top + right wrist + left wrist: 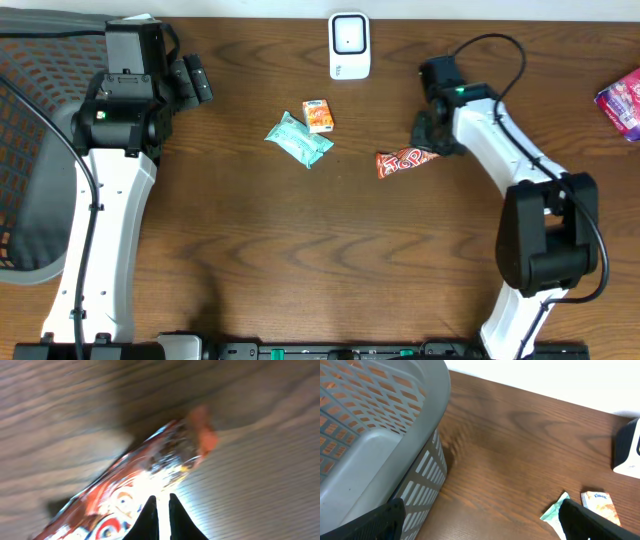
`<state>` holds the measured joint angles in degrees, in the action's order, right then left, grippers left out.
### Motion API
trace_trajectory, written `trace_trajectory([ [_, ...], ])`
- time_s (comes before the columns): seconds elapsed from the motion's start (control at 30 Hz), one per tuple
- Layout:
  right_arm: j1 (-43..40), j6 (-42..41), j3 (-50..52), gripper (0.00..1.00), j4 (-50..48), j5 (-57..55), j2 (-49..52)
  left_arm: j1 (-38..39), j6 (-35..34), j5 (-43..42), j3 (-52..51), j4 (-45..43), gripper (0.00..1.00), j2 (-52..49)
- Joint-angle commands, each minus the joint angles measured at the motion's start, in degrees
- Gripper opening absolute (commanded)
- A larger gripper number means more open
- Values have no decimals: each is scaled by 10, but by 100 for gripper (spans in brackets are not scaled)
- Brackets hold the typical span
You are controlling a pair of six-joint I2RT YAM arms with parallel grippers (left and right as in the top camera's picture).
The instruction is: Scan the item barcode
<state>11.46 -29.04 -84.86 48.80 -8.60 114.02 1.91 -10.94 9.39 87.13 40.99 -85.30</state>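
Above end of snack packet (405,161): right gripper (430,135) fingers shut on nothing, packet lying right of table (300,240) centre. Left gripper (195,82) wide apart, empty. Risk: thin slippery wrapper slips out on lift; barcode could face away from scanner (349,45) at far edge.

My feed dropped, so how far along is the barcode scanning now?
Nothing looks scanned: the green packet, orange box and red snack packet all lie on the table, away from the white scanner. In hand: the right gripper is shut, holding nothing, just above the red packet. The left gripper hangs open by the basket. Left: lift it and show its barcode to the scanner.
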Motion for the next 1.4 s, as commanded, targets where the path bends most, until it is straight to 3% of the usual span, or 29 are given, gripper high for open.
trace_trajectory([
  [0.0,-15,3,16,3,-2,-9,-4,-3,-7,7,1,2,98,-4],
  [0.37,-16,4,120,6,-182,-5,-4,-3,-7,7,1,2,98,-4],
  [0.43,-16,4,134,1,-198,-5,-4,-3,-7,7,1,2,98,-4],
  [0.77,-16,4,70,1,-86,0,-57,-3,-7,7,1,2,98,-4],
  [1.0,-10,30,46,1,-42,91,-111,-3,-7,7,1,2,98,-4],
  [1.17,12,30,47,1,-33,165,-99,-3,-7,7,1,2,98,-4],
  [1.37,65,29,47,1,-28,166,-59,-3,-7,7,1,2,98,-4],
])
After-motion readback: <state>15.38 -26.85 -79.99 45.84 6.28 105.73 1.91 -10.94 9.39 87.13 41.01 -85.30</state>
